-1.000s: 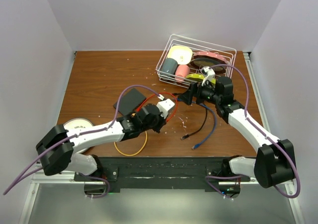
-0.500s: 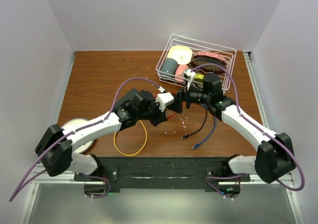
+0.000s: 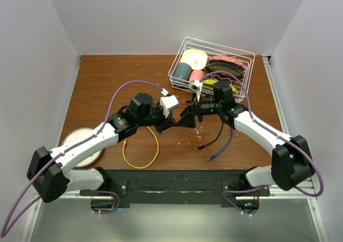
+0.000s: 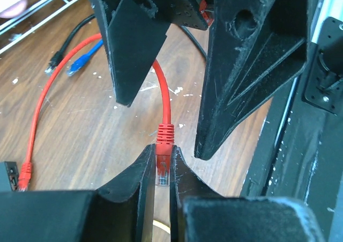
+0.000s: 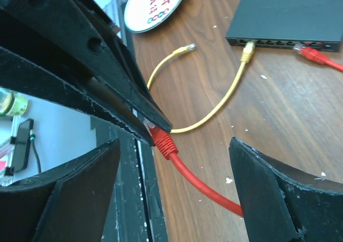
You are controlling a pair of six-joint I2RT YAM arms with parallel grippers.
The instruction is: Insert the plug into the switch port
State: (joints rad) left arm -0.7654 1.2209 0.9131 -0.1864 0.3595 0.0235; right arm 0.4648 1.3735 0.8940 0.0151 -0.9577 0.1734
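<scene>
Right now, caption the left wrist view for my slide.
Left hand pinches the red plug while the open right hand straddles its cable.

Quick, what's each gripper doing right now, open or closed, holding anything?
Left gripper: closed on the red plug.
Right gripper: open, holding nothing.

Wooden table [image 3: 107, 81], flecked with white specks. White wire dish basket [image 3: 220, 44] at far right, holding a cream bowl [image 3: 193, 56], dark grey cup [image 3: 182, 70], pink cup [image 3: 196, 77] and plates on edge. Yellow cable [image 5: 229, 97] looped near front edge. Black cable [image 4: 53, 62] and blue cable [image 4: 80, 64] lie side by side, right of centre. Round white disc [image 5: 155, 6] with small coloured marks, front left.
</scene>
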